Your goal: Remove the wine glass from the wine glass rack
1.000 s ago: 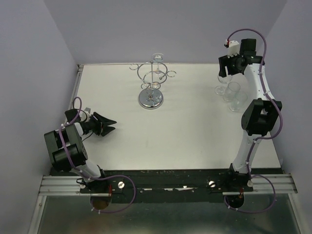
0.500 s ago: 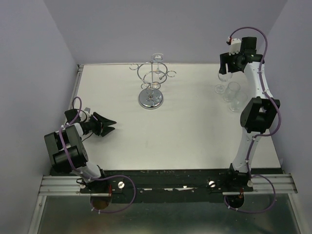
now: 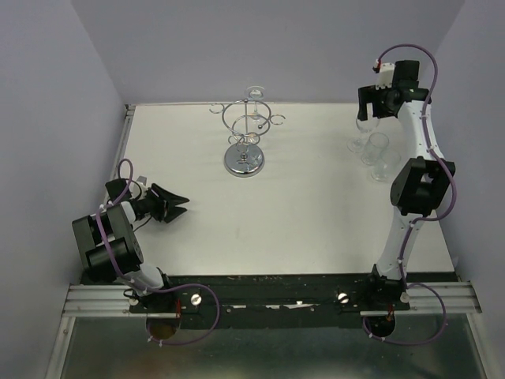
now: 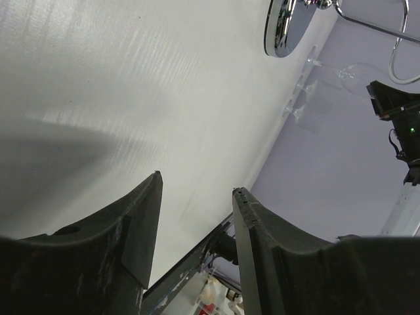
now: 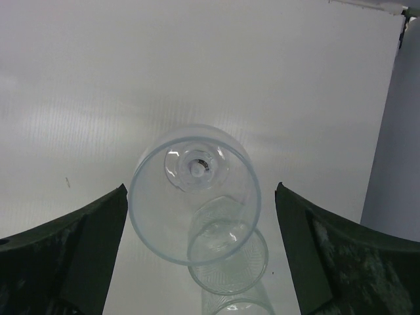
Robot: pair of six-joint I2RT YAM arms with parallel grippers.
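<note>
Trouble could come from a bump: the wine glass (image 5: 194, 197) stands on the table (image 3: 300, 205), well apart from the wine glass rack (image 3: 246, 130), between the right gripper's (image 3: 369, 113) wide-spread fingers. Other glasses (image 3: 383, 156) crowd beside it and could tip. The left gripper (image 4: 197, 182) is spread and holds nothing.

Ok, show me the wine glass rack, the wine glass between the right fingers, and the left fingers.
wine glass rack (image 3: 237, 165): top external view, on its round mirrored base.
wine glass (image 5: 190, 190): right wrist view, inside its bowl.
left fingers (image 4: 134, 230): left wrist view, on the finger at picture left.
</note>
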